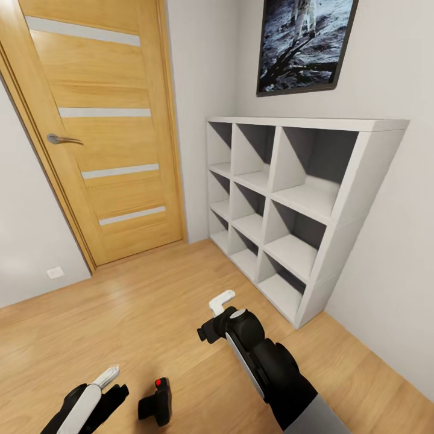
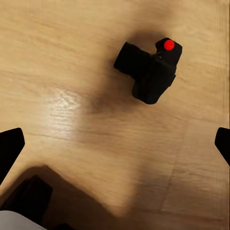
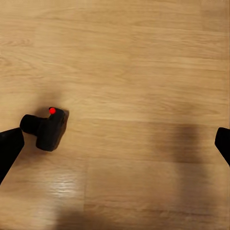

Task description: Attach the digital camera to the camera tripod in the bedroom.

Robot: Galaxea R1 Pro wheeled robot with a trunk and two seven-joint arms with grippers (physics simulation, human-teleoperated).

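From the head view, the camera (image 1: 156,402) lay on the wood floor (image 1: 150,313) at the near edge, lens barrel toward the left, red button (image 1: 158,383) up. The left end effector (image 1: 103,395) hung just left of it, apart from it and holding nothing; whether its fingers were spread could not be told here. The right end effector (image 1: 216,314) hovered farther off, near the shelf (image 1: 337,199), its white finger pointing away; its state could not be told here either. That white shelf stood against the right wall, nine open cubbies, all bare as far as they showed. A wooden door (image 1: 102,132) stood shut at the far left.

In the left wrist view, the camera (image 2: 148,71) sat on the floor well ahead of the fingers, whose dark tips (image 2: 9,149) stood wide apart at the frame's edges, so this end effector was open and empty.

In the right wrist view, the camera (image 3: 45,128) lay close by one fingertip (image 3: 8,149), off the midline; the tips were spread wide with only floor between, so open too.

The camera looked rigid, small and probably light, with smooth hard faces that could slip. The boxy body seemed the best place to pinch, across its flat sides, sparing the lens barrel and button. The lens would likely be the fragile part.
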